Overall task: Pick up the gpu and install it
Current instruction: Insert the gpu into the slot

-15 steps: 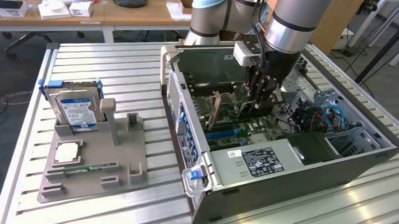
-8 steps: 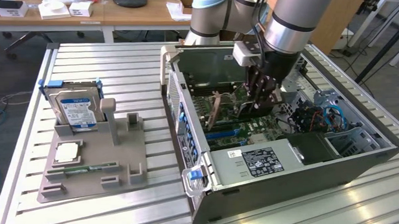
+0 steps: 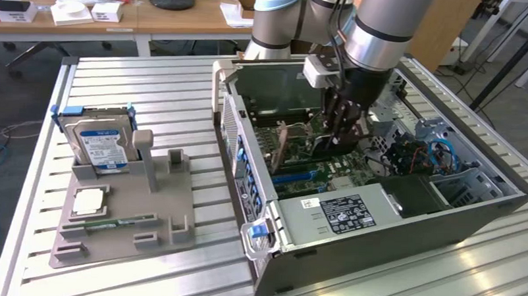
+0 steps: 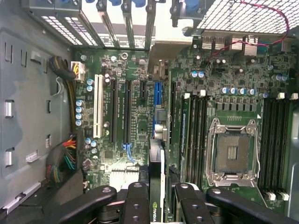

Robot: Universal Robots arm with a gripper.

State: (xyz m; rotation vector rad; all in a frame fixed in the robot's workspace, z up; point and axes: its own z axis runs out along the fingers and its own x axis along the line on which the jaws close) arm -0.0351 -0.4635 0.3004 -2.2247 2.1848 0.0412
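Observation:
The gpu (image 4: 154,210) is a thin card seen edge-on in the wrist view, with a logo on its black face. My gripper (image 4: 156,193) is shut on it, one black finger on each side. The card hangs over the green motherboard (image 4: 140,126) in line with the blue slot (image 4: 157,93); I cannot tell whether it touches the slot. In the exterior view my gripper (image 3: 339,145) reaches down into the open computer case (image 3: 403,212). There the gpu (image 3: 281,145) stands on edge, toward the case's rear wall.
Black expansion slots (image 4: 127,112) and a white slot (image 4: 98,109) lie beside the blue one; an open CPU socket (image 4: 232,151) sits past the memory slots. A grey holder (image 3: 121,215) on the exterior view's left carries a hard drive (image 3: 101,145), a CPU chip (image 3: 88,201) and a green memory stick (image 3: 116,222).

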